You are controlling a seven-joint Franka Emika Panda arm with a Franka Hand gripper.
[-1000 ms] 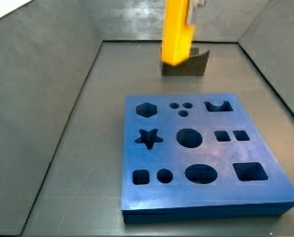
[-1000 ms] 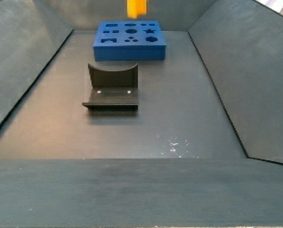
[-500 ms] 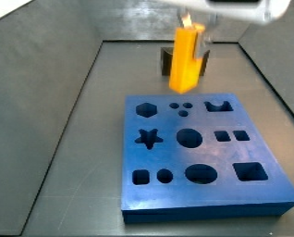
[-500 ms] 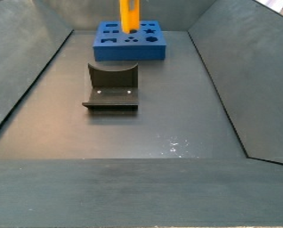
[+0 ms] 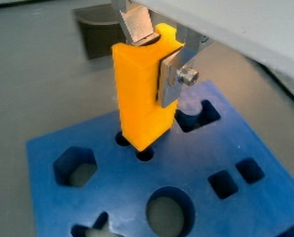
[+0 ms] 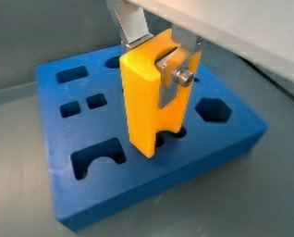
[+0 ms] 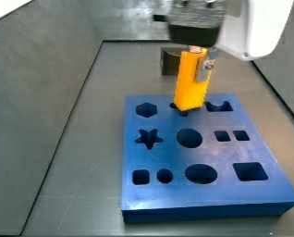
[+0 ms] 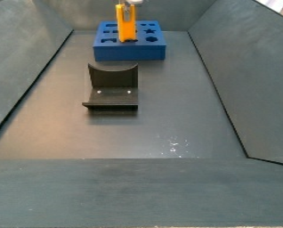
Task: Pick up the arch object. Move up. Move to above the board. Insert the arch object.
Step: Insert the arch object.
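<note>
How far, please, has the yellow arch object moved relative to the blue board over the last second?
Yes, it moved: the arch object, held in the claw, has come down from higher above the board to hang just over it.

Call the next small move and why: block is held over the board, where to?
Probably a short sideways shift toward the arch cutout, then lower. The end effector holds the block upright with its lower end over the small round holes of the board, beside the arch slot rather than over it. Whether it touches the board is unclear.
</note>
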